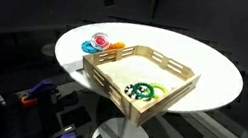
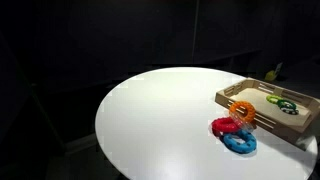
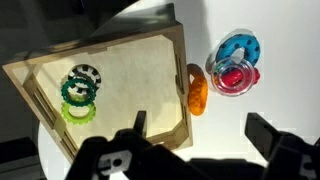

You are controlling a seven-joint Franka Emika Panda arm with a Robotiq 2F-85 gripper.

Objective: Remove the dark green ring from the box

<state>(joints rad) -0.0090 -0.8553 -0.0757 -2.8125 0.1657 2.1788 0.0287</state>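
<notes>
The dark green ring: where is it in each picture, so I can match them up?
Exterior view: the dark green ring lies in the box, just right of centre.
Exterior view: far right, small, in the box.
Wrist view: left side, between the speckled ring and the lime ring.
Shared landmark: the orange ring outside the box wall.

A blue ring [image 3: 248,44], red ring [image 3: 226,80] and orange ring [image 3: 199,95] cluster on the white round table [image 2: 150,120].
</notes>
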